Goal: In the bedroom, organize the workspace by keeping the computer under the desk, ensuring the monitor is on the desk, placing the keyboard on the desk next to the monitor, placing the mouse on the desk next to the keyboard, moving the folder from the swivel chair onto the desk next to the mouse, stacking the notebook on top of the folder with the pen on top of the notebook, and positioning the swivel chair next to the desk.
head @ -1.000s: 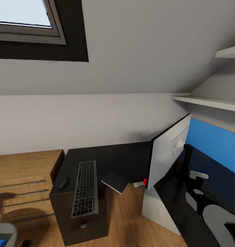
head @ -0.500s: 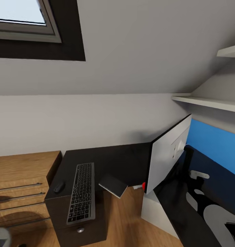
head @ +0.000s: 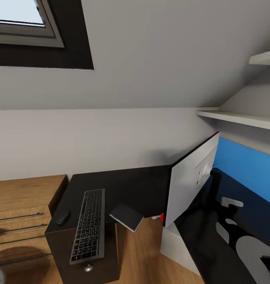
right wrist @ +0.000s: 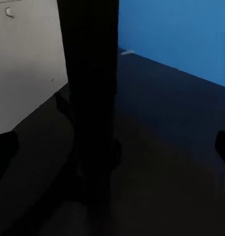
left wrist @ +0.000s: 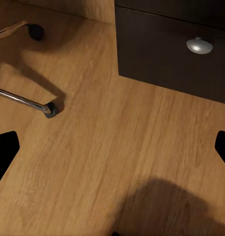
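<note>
On desk (head: 127,183), glossy black top: keyboard (head: 88,225) lies lengthwise, mouse (head: 63,217) just beside it, notebook (head: 126,216) overhanging desk edge on other side. Monitor (head: 188,182) stands on desk, pale back toward me, red dot at lower corner. Pale box below it, possibly computer (head: 177,242). My left fingers (left wrist: 5,152) spread wide over wooden floor, holding nothing, near chair's chrome leg (left wrist: 21,100). My right fingers (right wrist: 4,152) spread wide too, empty, facing monitor stand (right wrist: 90,98).

monitor (head: 188,183) blocks the desk (head: 138,183) corner; bare top beside keyboard (head: 88,225).
</note>
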`<state>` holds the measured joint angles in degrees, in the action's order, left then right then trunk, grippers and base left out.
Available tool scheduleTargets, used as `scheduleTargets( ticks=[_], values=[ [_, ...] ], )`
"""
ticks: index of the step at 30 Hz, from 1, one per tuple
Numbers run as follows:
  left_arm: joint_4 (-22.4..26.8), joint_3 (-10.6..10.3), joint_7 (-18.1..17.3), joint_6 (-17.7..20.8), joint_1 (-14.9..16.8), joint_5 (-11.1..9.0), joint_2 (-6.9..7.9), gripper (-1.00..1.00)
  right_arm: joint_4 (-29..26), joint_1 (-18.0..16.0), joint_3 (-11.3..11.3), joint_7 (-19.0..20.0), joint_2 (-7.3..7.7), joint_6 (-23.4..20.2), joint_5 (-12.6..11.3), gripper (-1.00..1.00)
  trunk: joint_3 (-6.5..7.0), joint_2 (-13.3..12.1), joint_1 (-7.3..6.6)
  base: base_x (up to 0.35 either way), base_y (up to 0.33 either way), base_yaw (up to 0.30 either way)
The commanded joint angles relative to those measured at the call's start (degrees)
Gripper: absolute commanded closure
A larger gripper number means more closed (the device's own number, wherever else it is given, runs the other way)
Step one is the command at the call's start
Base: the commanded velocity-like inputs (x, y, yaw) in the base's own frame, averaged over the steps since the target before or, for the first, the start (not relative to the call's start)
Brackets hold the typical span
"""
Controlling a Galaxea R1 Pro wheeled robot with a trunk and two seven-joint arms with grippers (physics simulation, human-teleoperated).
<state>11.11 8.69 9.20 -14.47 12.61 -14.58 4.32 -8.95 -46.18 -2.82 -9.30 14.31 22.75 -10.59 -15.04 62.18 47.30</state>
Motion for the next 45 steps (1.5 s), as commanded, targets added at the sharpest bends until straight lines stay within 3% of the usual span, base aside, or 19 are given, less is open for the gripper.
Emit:
scheduleTargets(
  ticks=[1, 45],
  values=[
    [-0.1, 0.0, 0.0, -0.2, 0.0, -0.2, -0.01, -1.0, 0.1, 0.0, -0.2, -0.1, 0.09, 0.2, -0.2, -1.0, -0.07, 0.0, 0.0, 0.023, -0.022, 0.0],
    [-0.2, 0.0, 0.0, -0.3, 0.0, -0.3, 0.07, -1.0, 0.2, -0.1, -0.3, -0.5, 0.37, 0.0, -0.2, -1.0, -0.07, 0.0, 0.0, 0.097, -0.02, 0.0]
  ],
)
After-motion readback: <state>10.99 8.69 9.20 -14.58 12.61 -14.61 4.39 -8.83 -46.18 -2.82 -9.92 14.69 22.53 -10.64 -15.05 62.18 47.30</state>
